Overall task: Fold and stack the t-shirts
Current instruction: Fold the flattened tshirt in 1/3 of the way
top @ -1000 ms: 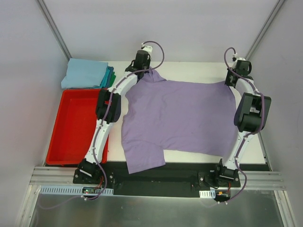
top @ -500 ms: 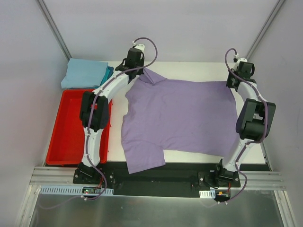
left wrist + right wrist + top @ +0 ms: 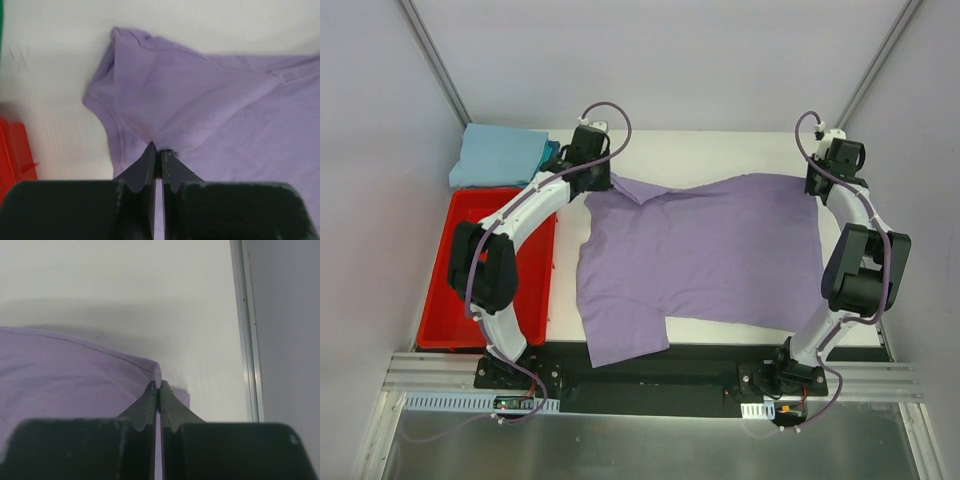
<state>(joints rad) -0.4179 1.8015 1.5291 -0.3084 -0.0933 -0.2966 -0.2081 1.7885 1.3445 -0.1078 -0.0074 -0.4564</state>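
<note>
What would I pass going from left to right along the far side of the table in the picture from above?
First the pile of folded shirts → left gripper, pinching a far corner of the purple shirt → the purple shirt spread out → right gripper, pinching its other far corner.

Lower stacked t-shirts [image 3: 551, 155] (perhaps teal) mostly hidden

At bottom centre the left gripper [image 3: 158, 156] is pinching the sleeve hem of the lavender t-shirt [image 3: 210, 105], jaws pressed together. The shirt is fanning toward the upper right on the white table [image 3: 55, 55]; a red bin [image 3: 14, 150] is showing at lower left.
</note>
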